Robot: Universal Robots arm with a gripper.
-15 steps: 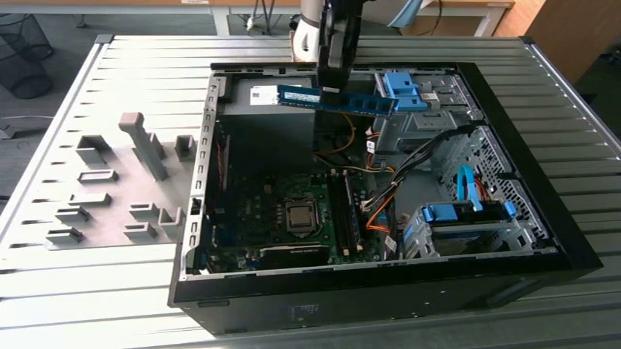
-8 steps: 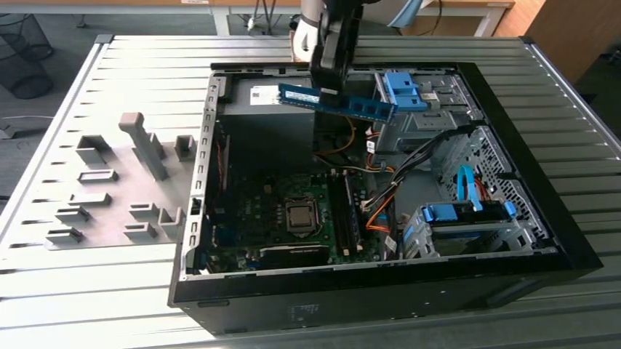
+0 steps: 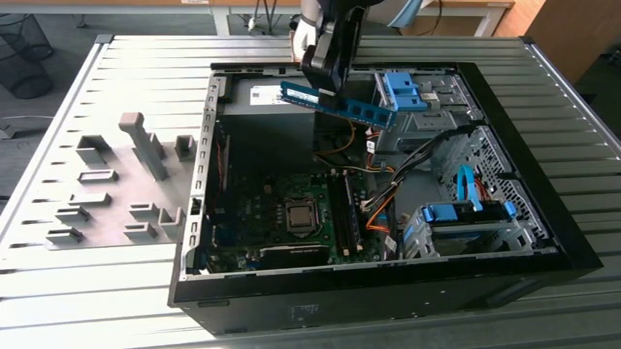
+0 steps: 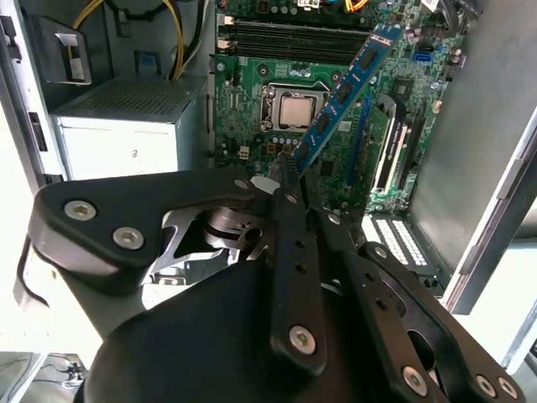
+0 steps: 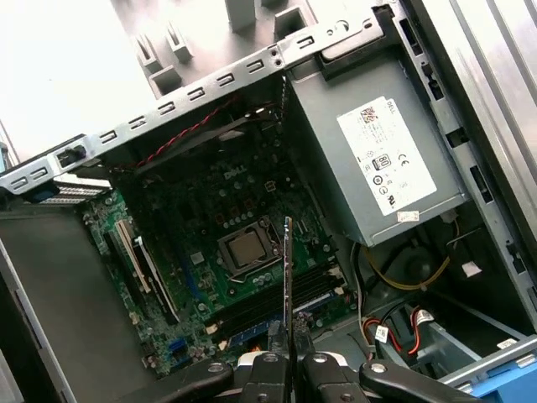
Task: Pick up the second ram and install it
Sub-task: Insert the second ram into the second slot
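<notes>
The second ram [image 3: 342, 105] is a long blue stick with black chips, and it hangs tilted in the air above the open computer case [image 3: 388, 267], over the far end near the power supply [image 3: 254, 93]. My gripper [image 3: 323, 89] is shut on it near its middle from above. In the second wrist view the ram [image 4: 348, 88] sticks out from the gripper [image 4: 289, 172] over the green motherboard [image 4: 252, 92]. The first wrist view has the ram [image 5: 288, 269] edge-on, clamped in the gripper [image 5: 288, 351] above the long black memory slots [image 5: 273, 306].
The case lies on its side on a slatted metal table [image 3: 116, 73]. Grey holder blocks [image 3: 126, 189] stand on the exterior view's left of the case. Blue drive cages [image 3: 466, 214], orange and black cables [image 3: 383, 207] and the processor socket [image 3: 301, 216] crowd the inside.
</notes>
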